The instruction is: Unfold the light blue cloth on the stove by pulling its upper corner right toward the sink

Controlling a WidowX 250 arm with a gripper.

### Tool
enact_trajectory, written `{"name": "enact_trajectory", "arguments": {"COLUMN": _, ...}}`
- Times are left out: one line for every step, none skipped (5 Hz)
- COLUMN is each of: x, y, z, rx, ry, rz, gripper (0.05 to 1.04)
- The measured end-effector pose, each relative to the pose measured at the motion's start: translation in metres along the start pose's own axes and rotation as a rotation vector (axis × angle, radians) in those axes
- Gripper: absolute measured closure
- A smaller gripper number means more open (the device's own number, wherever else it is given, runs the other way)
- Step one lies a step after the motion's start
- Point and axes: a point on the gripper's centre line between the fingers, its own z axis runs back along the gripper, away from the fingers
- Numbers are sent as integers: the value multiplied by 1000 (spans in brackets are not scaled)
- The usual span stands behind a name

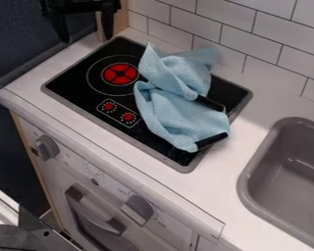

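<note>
Camera view: the hand (84,39) is spread at upper left; the light-blue cloth (179,115) is bunched on the cooktop (74,81), partly covering black handles (212,140); probably soft, light, best pinched at its upper fold (163,66)

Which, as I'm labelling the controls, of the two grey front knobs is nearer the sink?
The lower, right-hand knob as pictured; the upper-left knob is farther from the sink.
</note>
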Motion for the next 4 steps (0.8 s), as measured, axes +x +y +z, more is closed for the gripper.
{"name": "enact_trajectory", "arguments": {"x": -4, "y": 2, "z": -12, "rx": 12, "ry": 38, "rz": 4, "gripper": 83}}
{"name": "enact_trajectory", "arguments": {"x": -8, "y": -7, "z": -14, "rx": 56, "ry": 36, "rz": -30, "gripper": 83}}
{"name": "enact_trajectory", "arguments": {"x": -14, "y": -11, "z": -19, "rx": 67, "ry": 48, "rz": -31, "gripper": 83}}
{"name": "enact_trajectory", "arguments": {"x": -15, "y": -14, "z": -19, "rx": 92, "ry": 41, "rz": -25, "gripper": 83}}
